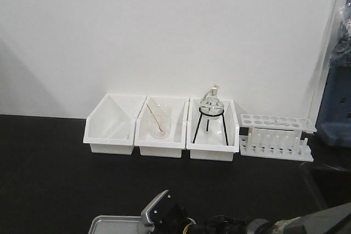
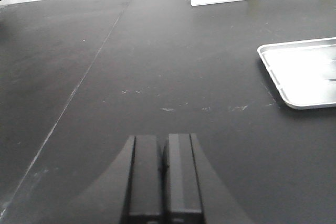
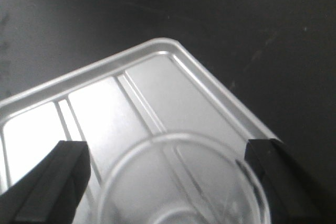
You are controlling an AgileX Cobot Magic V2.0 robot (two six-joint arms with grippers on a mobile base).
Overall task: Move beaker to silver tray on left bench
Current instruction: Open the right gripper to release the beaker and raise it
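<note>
Item: small clear glass beaker (image 3: 181,182). Location: over the flat, ridged, shiny silver metal tray (image 3: 105,103), seen from above through its round rim; whether its base touches the tray cannot be told.

Right end effector (image 3: 168,174): spread wide, one dark finger (image 3: 55,174) on each side of the beaker; contact with the glass cannot be confirmed, so grip status is undetermined.

Left end effector (image 2: 164,174): black fingers pressed together, holding nothing, low over the wide matte black counter (image 2: 157,66), well apart from the tray, whose corner shows at the right of that view.

Front view, along the white wall: three white plastic bins side by side. Left bin (image 1: 109,132): contents unclear. Middle bin (image 1: 160,135): clear beaker with a red-tipped stirrer (image 1: 159,121). Right bin (image 1: 213,138): round glass flask on a black tripod (image 1: 210,114). Just beside it, a white test-tube rack (image 1: 276,137).
</note>
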